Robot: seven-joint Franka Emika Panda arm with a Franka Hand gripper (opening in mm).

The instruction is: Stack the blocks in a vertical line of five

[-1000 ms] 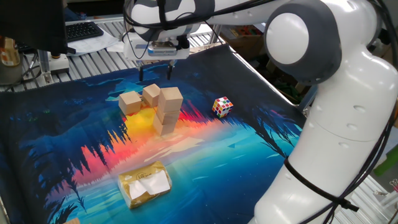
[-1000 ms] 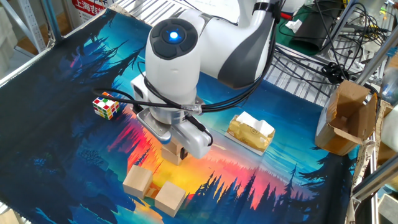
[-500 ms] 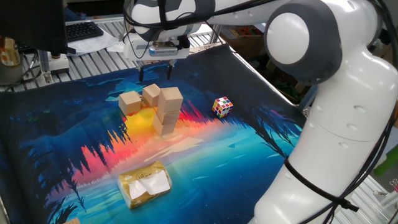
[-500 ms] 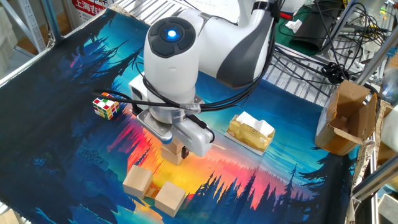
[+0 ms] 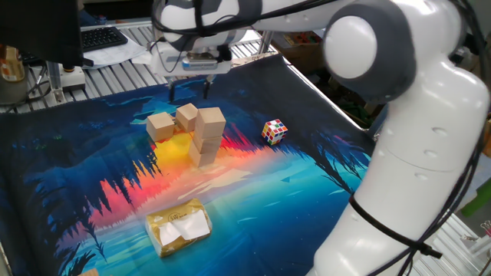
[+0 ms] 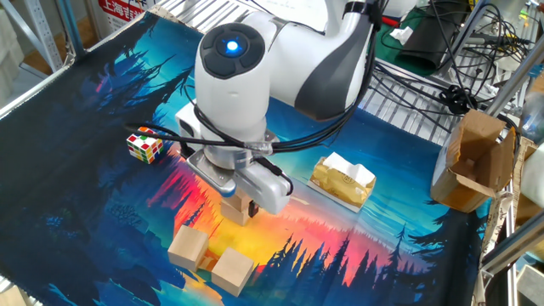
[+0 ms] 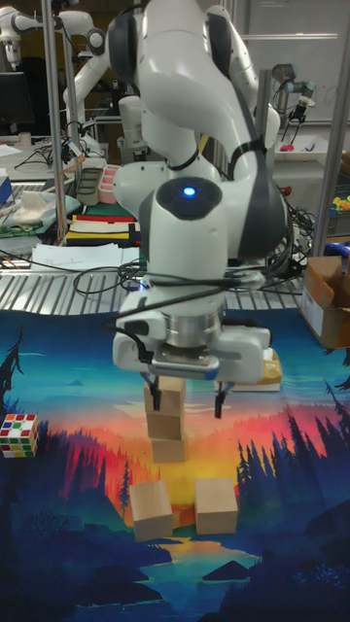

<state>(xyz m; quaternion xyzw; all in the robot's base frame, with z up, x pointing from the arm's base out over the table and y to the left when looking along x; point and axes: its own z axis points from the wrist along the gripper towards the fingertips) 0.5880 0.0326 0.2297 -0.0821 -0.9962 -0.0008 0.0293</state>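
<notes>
Three tan blocks form a stack [image 5: 206, 136] in the middle of the mat, also seen as the stack [image 7: 167, 423] in the tall view. Two loose blocks [image 5: 160, 126] [image 5: 186, 117] lie beside it; the tall view shows them as blocks [image 7: 151, 509] [image 7: 216, 505] in front of the stack. My gripper [image 5: 190, 91] hovers open and empty above the mat, just beyond the loose blocks and touching nothing. In the other fixed view the hand hides most of the stack [image 6: 239, 209], while the loose blocks [image 6: 189, 248] [image 6: 232, 272] show below it.
A multicoloured puzzle cube [image 5: 275, 131] sits to the right of the stack. A yellowish wrapped packet [image 5: 179, 226] lies near the mat's front edge. A cardboard box [image 6: 472, 161] stands on the mat's edge. A metal rack borders the far side.
The arm has shifted very slightly; the gripper stays open and the blocks have not moved.
</notes>
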